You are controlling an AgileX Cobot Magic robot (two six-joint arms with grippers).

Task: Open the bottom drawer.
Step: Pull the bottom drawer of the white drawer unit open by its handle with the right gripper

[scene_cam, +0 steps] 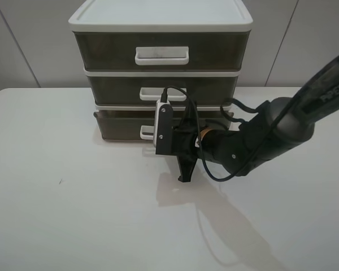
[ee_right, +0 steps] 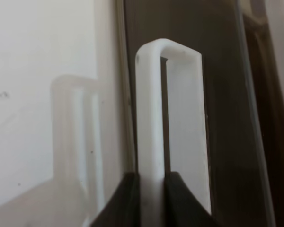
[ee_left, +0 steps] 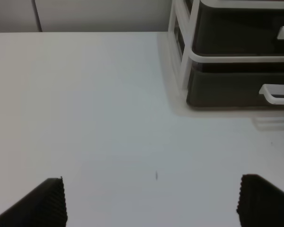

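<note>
The bottom drawer (scene_cam: 121,125) is smoky brown plastic, the lowest tier of the three-drawer unit (scene_cam: 161,17), and it stands slightly out from the tiers above. My right gripper (scene_cam: 153,134) reaches in from the right and is shut on the drawer's white loop handle (scene_cam: 146,132). In the right wrist view its dark fingers (ee_right: 128,203) pinch the handle's bar (ee_right: 150,118) against the drawer front (ee_right: 227,118). My left gripper (ee_left: 151,203) is open over bare table, well short of the drawer (ee_left: 227,90) and its handle (ee_left: 277,94). It is out of the high view.
The unit stands at the back of the white table (scene_cam: 73,214), against a pale wall. The middle drawer (scene_cam: 118,87) and top drawer (scene_cam: 107,51) are shut. The right arm (scene_cam: 271,135) and its cable lie across the table's right half.
</note>
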